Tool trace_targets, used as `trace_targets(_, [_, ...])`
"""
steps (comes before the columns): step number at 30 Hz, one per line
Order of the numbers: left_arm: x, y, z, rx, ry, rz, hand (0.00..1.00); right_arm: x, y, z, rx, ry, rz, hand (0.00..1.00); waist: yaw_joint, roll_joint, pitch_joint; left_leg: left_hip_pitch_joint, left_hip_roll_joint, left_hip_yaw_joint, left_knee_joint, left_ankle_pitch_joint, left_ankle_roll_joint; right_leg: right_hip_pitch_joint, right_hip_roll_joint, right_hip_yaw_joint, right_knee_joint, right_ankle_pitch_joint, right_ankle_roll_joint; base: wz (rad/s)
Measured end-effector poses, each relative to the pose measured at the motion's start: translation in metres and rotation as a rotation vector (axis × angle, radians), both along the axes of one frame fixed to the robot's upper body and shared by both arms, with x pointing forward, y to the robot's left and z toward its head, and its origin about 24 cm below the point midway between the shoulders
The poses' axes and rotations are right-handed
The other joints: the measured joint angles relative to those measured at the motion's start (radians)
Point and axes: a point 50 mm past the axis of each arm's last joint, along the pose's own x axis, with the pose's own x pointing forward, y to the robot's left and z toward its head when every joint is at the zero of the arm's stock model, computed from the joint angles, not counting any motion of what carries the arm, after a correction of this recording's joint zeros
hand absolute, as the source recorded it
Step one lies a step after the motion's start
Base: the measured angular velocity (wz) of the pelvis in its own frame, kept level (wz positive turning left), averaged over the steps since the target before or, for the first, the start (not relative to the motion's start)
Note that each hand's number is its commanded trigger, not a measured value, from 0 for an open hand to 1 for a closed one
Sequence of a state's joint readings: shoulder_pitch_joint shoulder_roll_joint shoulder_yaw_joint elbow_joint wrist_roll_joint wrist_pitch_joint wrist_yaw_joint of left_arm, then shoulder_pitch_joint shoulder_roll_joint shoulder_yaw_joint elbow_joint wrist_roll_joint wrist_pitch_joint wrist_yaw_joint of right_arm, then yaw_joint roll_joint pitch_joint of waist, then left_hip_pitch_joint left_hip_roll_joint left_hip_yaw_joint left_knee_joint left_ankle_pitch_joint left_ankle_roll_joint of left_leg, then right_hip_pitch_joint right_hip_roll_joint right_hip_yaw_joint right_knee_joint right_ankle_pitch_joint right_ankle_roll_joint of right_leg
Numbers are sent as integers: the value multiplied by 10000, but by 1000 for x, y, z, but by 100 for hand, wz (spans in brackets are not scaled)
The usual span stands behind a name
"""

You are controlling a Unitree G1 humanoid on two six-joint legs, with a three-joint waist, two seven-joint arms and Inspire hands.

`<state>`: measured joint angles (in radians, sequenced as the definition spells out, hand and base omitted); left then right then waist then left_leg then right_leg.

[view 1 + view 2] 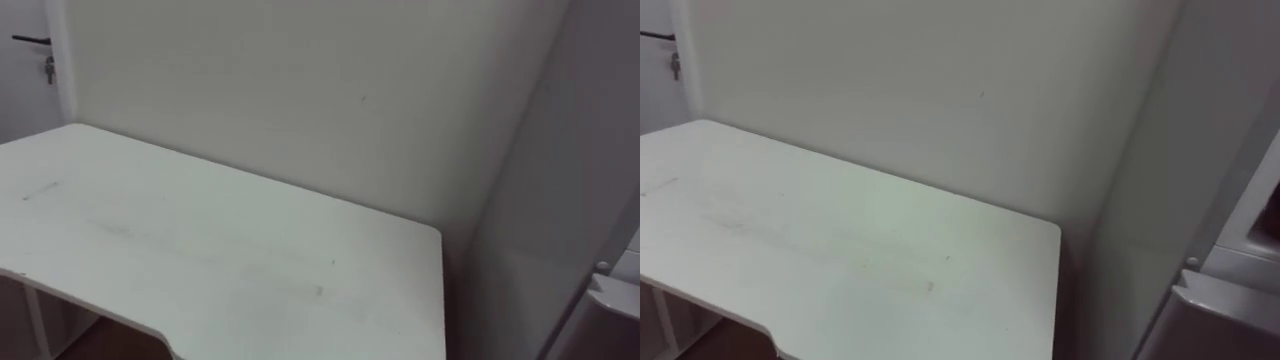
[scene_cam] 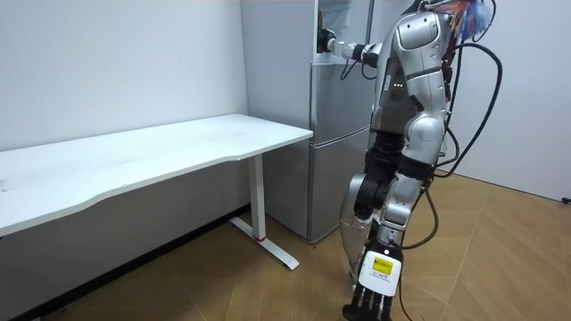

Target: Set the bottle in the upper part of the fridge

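Beside a white table (image 1: pixel 200 240), the robot stands at the fridge (image 2: pixel 339 134), right hand (image 2: pixel 322 41) raised to its upper compartment. Its fingers are closed and starting to open; whether it holds the bottle cannot be told. Best practice: keep the bottle upright and seat it deep on the shelf.

Silver-grey shells are linked by black joints; dark cables are looped behind; the left hand (image 2: pixel 368 306) is tagged white-and-yellow.

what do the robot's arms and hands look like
Silver-grey shelled arms with dark joints. The left hand has a white back with a yellow-marked tag, and black fingers. The right hand looks dark, on a forearm banded black and white.
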<state>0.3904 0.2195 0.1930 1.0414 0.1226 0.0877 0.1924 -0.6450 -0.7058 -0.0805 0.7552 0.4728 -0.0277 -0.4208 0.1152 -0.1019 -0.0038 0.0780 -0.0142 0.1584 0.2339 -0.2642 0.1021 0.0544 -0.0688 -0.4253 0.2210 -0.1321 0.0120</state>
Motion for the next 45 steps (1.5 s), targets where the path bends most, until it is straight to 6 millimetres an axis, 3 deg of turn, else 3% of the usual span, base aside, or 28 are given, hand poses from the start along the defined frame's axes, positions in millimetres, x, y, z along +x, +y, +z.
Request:
trace_targets(3, [2, 0, 0, 18, -65, -27, 0, 0, -3, 0, 68, -12, -75, 0, -15, 28, -7, 6, 3, -78, -7, 28, -15, 48, 7, -175, -12, -1, -2, 8])
trace_targets(27, [3, 2, 0, 187, -73, -27, 0, -1, -7, -5, 293, 77, -43, 0, -37, -1, 11, 97, 13, -62, -51, 39, -31, 163, 23, -176, -171, 19, -29, 0])
trace_targets(45, [12, 1, -1, 365, -267, -66, 0, 2, -3, 1, 1025, -600, 545, 0, 16, 87, 9, 218, 37, 207, -207, 41, -35, 92, 167, 424, -186, 31, -32, -4])
